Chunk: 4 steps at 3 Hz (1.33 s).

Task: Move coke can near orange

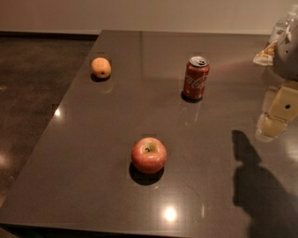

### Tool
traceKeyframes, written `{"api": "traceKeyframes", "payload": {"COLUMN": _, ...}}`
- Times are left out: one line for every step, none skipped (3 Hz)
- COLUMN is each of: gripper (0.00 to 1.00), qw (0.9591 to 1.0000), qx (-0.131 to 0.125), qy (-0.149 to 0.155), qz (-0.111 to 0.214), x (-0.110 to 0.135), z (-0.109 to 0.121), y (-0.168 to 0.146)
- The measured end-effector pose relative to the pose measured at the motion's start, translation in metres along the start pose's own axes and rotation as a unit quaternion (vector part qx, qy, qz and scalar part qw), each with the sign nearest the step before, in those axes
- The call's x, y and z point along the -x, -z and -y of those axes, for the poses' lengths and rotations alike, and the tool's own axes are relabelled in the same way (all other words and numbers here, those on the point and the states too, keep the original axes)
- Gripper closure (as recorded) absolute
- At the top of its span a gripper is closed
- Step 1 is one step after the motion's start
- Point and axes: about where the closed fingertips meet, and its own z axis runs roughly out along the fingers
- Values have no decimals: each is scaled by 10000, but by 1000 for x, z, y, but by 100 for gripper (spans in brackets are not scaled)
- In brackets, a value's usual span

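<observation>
The coke can (196,77) is red with white script and a silver top. It stands upright on the dark table (93,176), right of centre toward the back. The orange (101,68) is small, round and pale orange. It sits at the back left, near the table's left edge, well apart from the can. My gripper (275,118) hangs at the right edge of the view, above the table, right of the can and not touching it. It holds nothing that I can see.
A red-yellow apple (148,155) sits near the front middle of the table. The arm's shadow (253,186) falls on the front right. The table's left edge drops to a dark floor (32,93). A pale wall (139,14) runs behind.
</observation>
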Motion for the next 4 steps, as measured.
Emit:
{"api": "traceKeyframes", "payload": {"gripper": 0, "qw": 10000, "qx": 0, "qy": 0, "qz": 0, "x": 0, "z": 0, "y": 0}}
{"api": "traceKeyframes", "payload": {"gripper": 0, "qw": 9997, "qx": 6, "qy": -213, "qz": 87, "x": 9, "z": 13, "y": -9}}
{"api": "traceKeyframes", "payload": {"gripper": 0, "qw": 9981, "qx": -16, "qy": -572, "qz": 208, "x": 26, "z": 37, "y": -33}}
{"api": "traceKeyframes", "payload": {"gripper": 0, "qw": 9951, "qx": -72, "qy": -910, "qz": 372, "x": 41, "z": 58, "y": -53}}
